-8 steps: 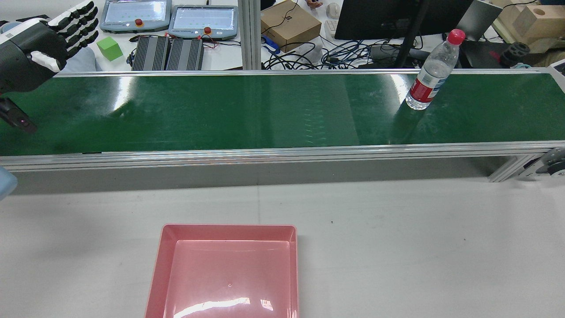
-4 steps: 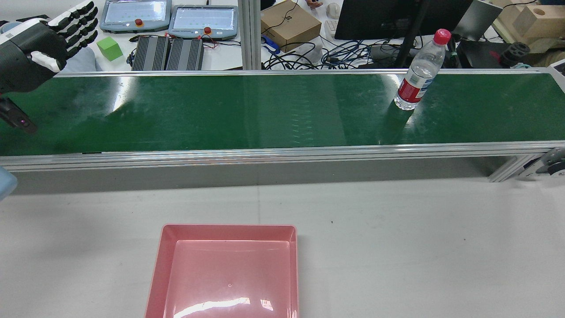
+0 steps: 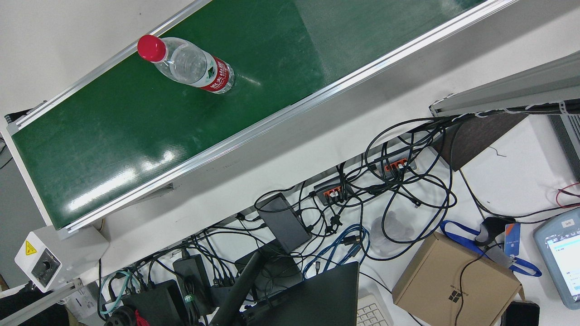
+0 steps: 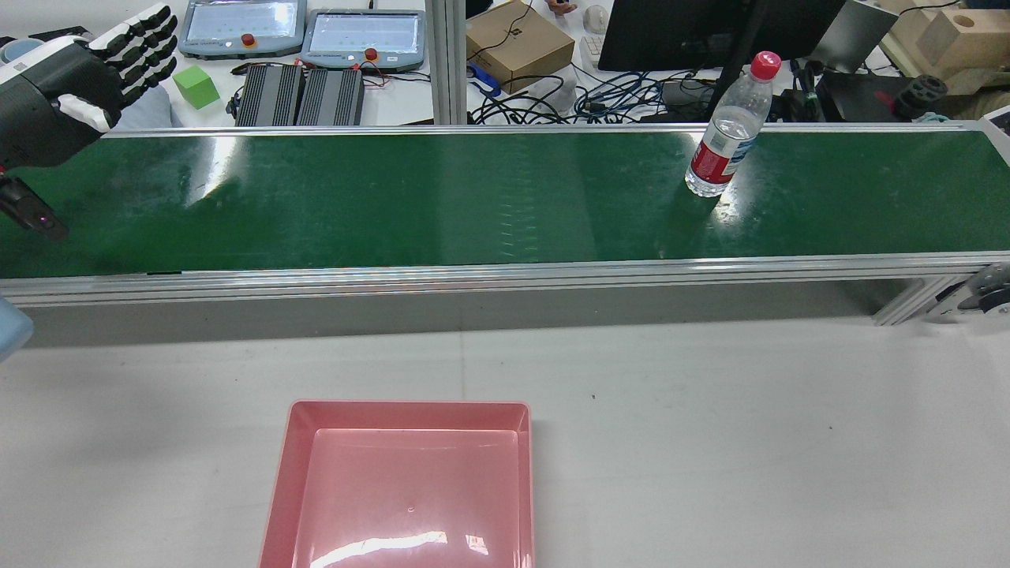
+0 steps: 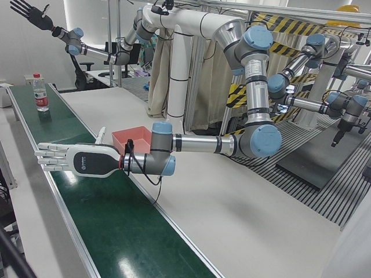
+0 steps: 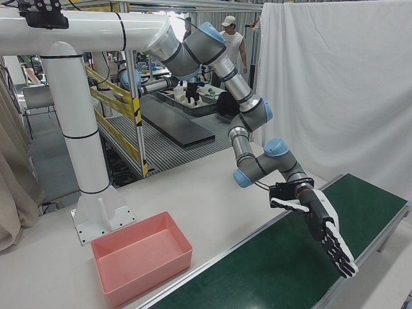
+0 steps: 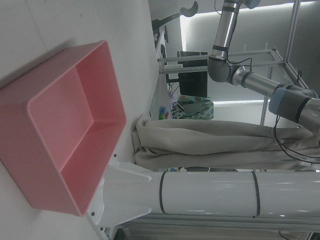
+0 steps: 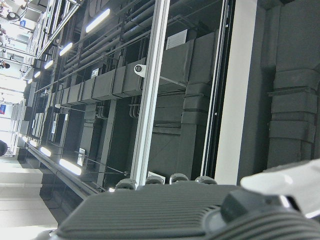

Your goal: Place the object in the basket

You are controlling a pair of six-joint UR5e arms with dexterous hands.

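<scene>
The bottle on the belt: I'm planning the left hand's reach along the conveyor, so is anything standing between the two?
Nothing visible does. The water bottle stands upright toward the right end of the green belt; the open left hand hovers over the far left end, with only bare belt between them.

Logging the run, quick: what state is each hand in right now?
Left hand: open, fingers spread over the belt, holding nothing.
Right hand: open, raised high, holding nothing.

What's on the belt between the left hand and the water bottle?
Nothing. In the rear view the green conveyor belt runs bare from the open left hand to the upright water bottle.
</scene>
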